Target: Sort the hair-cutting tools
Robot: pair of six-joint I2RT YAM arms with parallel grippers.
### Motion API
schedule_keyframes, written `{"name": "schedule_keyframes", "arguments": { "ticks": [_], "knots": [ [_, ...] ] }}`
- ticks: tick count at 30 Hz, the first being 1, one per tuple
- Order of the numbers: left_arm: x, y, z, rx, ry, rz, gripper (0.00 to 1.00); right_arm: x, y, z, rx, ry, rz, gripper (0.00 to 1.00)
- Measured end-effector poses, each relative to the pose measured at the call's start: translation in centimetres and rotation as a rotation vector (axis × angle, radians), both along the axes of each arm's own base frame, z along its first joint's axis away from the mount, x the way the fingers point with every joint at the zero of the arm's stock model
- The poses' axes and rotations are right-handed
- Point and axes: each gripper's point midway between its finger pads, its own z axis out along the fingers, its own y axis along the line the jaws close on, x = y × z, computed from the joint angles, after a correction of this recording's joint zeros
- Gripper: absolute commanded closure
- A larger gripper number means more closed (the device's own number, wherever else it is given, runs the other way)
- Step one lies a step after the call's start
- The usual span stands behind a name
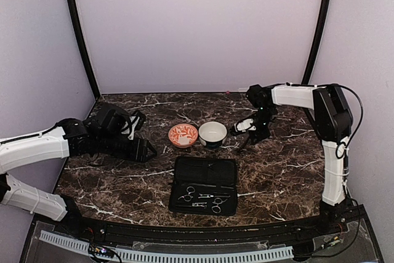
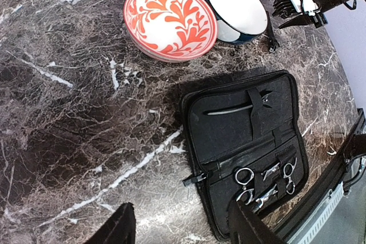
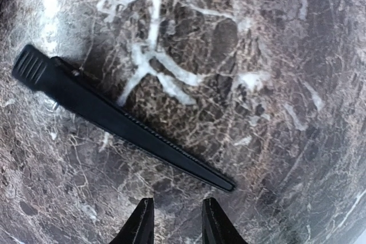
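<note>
Fingers (image 2: 120, 230) of left gripper (image 2: 183, 224) stand well apart, nothing between them, over marble table (image 2: 68, 112). Just ahead of its right finger: open black case (image 2: 229, 135), flat on table. Silvery scissors (image 2: 247, 180) strapped in case half nearer to fingers; thin silvery tool (image 2: 229, 110) in farther half. Beyond case: orange-patterned bowl (image 2: 170, 20) and white bowl (image 2: 237, 10), side by side. Farther, right gripper (image 3: 174, 221): narrow gap between fingers, nothing held. Slim dark hair clip lies flat on table just ahead of fingertips, not touching them.

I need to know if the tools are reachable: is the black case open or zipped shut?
Open. The black case lies spread flat, its inside showing scissors strapped in the near half.
</note>
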Motion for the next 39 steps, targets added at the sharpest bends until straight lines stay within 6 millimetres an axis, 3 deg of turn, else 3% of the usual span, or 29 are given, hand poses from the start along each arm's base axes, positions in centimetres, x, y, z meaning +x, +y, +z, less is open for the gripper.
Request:
{"name": "schedule_keyframes", "arguments": {
  "ticks": [12, 17, 23, 33, 39],
  "knots": [
    [0.1, 0.0, -0.5, 0.019, 0.002, -0.013, 0.44, 1.2, 1.3, 1.7, 0.012, -0.063, 0.035, 0.65],
    [0.1, 0.0, -0.7, 0.023, 0.006, -0.013, 0.44, 0.6, 2.8, 0.6, -0.003, -0.047, 0.091, 0.64],
    [0.0, 0.0, -0.8, 0.03, 0.004, -0.018, 0.43, -0.3, 2.8, 0.0, -0.031, -0.002, 0.119, 0.65],
    [0.4, -0.3, -2.1, 0.065, 0.01, -0.041, 0.43, -4.4, 0.7, -0.9, -0.06, 0.103, 0.087, 0.76],
    [0.7, -0.8, -3.0, 0.072, 0.017, -0.054, 0.44, -7.0, -0.3, -1.0, -0.028, 0.124, 0.025, 0.95]
  ]
}}
